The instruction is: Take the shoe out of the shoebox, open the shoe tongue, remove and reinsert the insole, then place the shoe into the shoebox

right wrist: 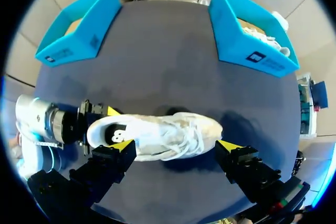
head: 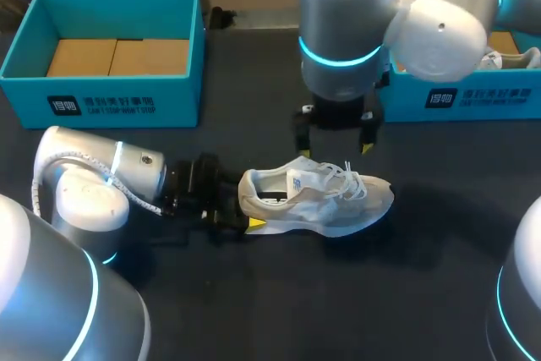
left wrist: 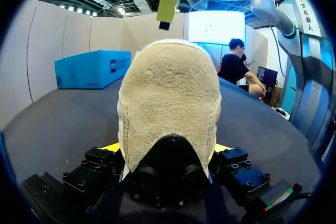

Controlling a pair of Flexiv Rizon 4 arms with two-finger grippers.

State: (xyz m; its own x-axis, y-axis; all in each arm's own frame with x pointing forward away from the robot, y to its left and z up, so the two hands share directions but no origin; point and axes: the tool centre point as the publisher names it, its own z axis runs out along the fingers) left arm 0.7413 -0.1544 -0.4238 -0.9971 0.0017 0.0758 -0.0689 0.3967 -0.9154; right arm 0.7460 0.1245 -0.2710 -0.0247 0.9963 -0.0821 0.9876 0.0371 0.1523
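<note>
Head view, from left to right: of the two blue shoeboxes at the far side of the dark table (head: 338, 310), the left shoebox (head: 101, 95) holds only its brown cardboard floor. Nearer, my left arm comes in low along the table, and the left gripper (head: 247, 206) is clamped on the heel of the one white shoe (head: 321, 196) out on the table. The left wrist view shows a yellow tip pressed against each side of that heel. The shoe stands on its sole near the middle of the table, well apart from both boxes, heel to the left and toe to the right, with its laces loose. Just above it hangs the right gripper (head: 334, 150), fingers spread wide and touching nothing; in the right wrist view its two tips straddle the shoe. Furthest right, the right shoebox (head: 473, 95) contains a second shoe (head: 507, 61), also white.
</note>
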